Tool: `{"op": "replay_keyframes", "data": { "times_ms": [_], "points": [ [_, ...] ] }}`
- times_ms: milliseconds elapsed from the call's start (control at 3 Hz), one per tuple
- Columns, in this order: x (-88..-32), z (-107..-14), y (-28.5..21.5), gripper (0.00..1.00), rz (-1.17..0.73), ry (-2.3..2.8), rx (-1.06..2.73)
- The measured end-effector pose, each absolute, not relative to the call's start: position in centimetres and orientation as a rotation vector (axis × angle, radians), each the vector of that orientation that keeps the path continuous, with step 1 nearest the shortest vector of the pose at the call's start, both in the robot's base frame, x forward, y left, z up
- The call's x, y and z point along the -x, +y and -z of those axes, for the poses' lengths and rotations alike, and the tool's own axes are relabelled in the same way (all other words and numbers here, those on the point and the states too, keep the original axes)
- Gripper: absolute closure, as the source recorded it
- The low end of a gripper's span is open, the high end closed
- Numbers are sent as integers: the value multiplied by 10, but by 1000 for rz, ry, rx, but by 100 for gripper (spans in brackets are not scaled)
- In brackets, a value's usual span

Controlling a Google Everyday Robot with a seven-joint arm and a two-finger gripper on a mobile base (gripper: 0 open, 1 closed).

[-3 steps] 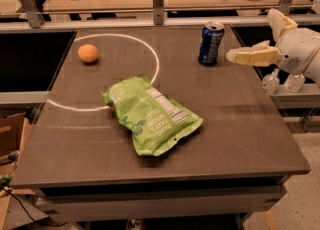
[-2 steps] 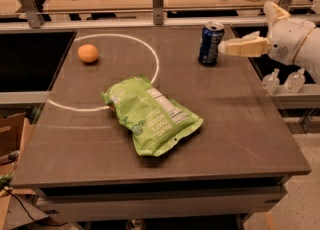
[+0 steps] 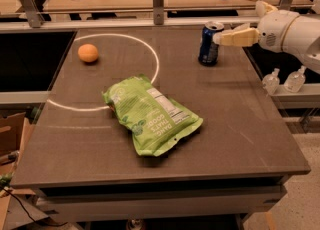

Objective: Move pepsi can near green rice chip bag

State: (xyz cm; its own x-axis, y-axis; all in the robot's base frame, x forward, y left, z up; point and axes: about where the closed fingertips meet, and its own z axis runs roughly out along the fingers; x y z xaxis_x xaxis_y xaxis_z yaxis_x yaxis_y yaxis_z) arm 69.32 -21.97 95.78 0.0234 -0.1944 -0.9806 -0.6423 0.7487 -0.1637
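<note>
The pepsi can (image 3: 209, 44), dark blue with a silver top, stands upright near the table's back edge, right of centre. The green rice chip bag (image 3: 150, 114) lies flat in the middle of the table, well in front and left of the can. My gripper (image 3: 239, 24) reaches in from the right at can-top height. It is open and holds nothing. The tip of its lower finger (image 3: 232, 37) is right at the can's upper right side.
An orange (image 3: 88, 53) lies at the back left inside a white circle line (image 3: 150, 54). Two small clear bottles (image 3: 282, 80) stand on a ledge right of the table. Metal posts (image 3: 158, 1) and a rail run along the back edge.
My gripper has moved left and slightly back toward the can; its lower fingertip now reaches the can's side. The can, bag and orange have not moved.
</note>
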Motion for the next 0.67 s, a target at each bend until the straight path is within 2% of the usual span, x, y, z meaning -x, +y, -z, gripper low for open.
{"op": "replay_keyframes", "data": {
  "times_ms": [667],
  "points": [
    [-691,-925,-194,0,-523,1616,793]
  ]
}}
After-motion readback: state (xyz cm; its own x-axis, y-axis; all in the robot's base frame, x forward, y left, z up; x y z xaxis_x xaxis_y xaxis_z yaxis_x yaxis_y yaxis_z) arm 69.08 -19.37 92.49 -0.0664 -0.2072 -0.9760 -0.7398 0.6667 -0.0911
